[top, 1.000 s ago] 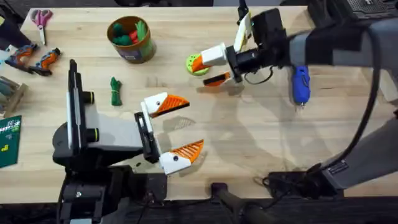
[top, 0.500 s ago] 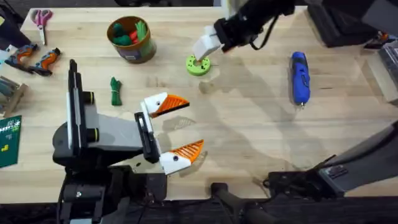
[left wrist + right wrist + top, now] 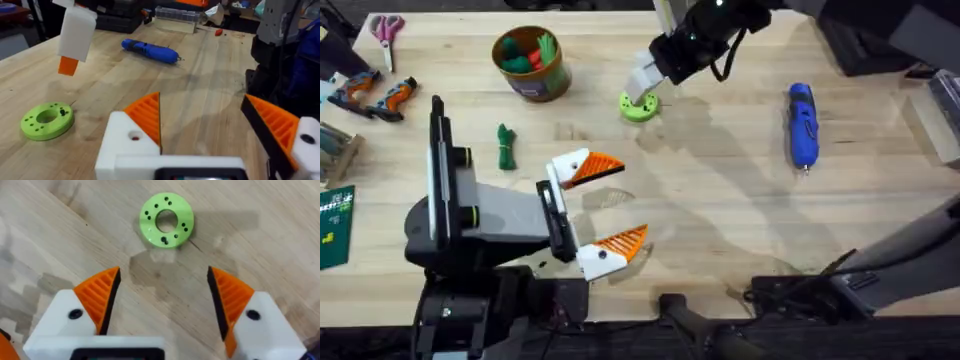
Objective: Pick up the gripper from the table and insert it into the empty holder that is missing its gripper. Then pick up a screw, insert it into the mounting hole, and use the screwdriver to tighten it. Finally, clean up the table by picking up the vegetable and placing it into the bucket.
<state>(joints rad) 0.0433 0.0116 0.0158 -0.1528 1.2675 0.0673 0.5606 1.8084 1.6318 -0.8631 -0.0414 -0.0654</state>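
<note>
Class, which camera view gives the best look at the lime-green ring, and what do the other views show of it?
The right wrist view: the green ring lies flat, whole, holes countable. The left wrist view shows it obliquely. Overhead, it is small, partly covered by the right gripper.

You have a light wooden plank table (image 3: 720, 230). On it: olive-gold round bucket (image 3: 531, 64) far left; slim dark green toy vegetable (image 3: 505, 146) nearer, left; flat lime-green ring (image 3: 639, 106) far centre; bright blue pen-shaped electric screwdriver (image 3: 803, 124) right; pink-handled scissors (image 3: 387, 31) and orange-handled pliers (image 3: 372, 93) at far-left edge.
</note>
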